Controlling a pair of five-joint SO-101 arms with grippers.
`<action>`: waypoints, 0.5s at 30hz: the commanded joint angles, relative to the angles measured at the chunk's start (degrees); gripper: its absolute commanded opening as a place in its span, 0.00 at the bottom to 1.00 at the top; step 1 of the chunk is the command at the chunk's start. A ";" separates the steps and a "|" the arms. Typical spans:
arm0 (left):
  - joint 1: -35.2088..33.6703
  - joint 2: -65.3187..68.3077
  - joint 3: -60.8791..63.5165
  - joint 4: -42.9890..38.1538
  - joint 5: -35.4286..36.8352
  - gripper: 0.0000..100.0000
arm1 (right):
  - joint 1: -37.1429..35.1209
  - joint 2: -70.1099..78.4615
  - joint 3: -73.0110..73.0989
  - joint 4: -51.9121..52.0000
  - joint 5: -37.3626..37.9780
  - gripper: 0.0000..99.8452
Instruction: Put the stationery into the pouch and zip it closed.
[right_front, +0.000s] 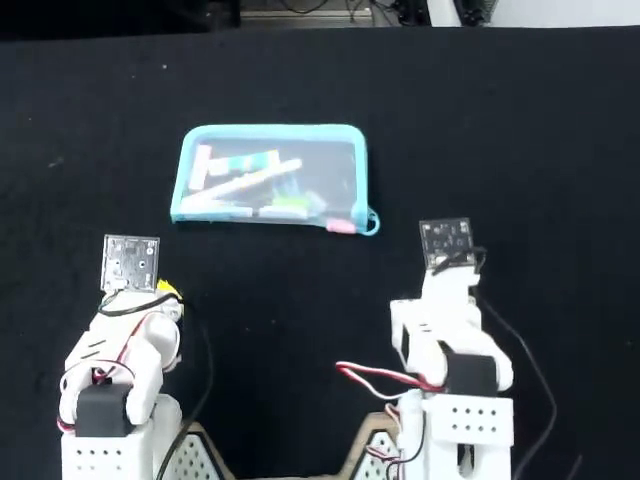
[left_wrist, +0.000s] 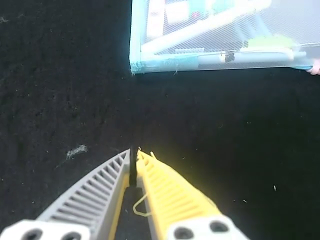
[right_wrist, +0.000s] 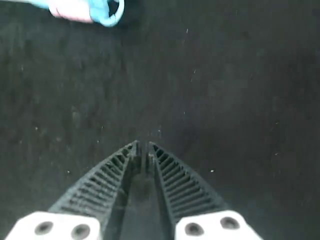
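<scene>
**A:** Where does the pouch (right_front: 270, 130) lie from the fingers?

**B:** Ahead of both arms, farther out on the black table (right_front: 500, 120), well apart from either tip. Its long axis runs side to side, along the row of the two arms. The stationery (right_front: 245, 180) shows through the mesh face, inside it.

**A:** And the grippers?

**B:** The left gripper (left_wrist: 134, 152) has its grey and yellow fingers pressed together with nothing between them. The right gripper (right_wrist: 142, 147) is fully closed and also holds nothing.

**A:** Which arm is nearer the zip?

**B:** The right one. The pink pull tab (right_front: 341, 227) sits at the pouch's near corner on that arm's side, and it appears ahead of that arm's fingers in its wrist view. The left wrist view faces the opposite near corner.

**A:** So is it zipped?

**B:** Probably, since the tab sits at the end of the edge. The zip line itself is too fine to make out, and both wrist views cut the pouch off, so a small gap cannot be ruled out.
</scene>
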 joint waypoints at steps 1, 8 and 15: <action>-0.13 -0.18 -0.40 0.18 1.05 0.03 | 0.53 -8.22 2.24 0.62 -0.62 0.01; -0.66 -0.18 2.86 -0.26 6.77 0.03 | -0.70 -26.51 6.29 10.81 0.09 0.01; -1.63 -0.09 13.32 -0.26 -1.32 0.03 | -1.32 -24.22 13.58 4.92 0.09 0.01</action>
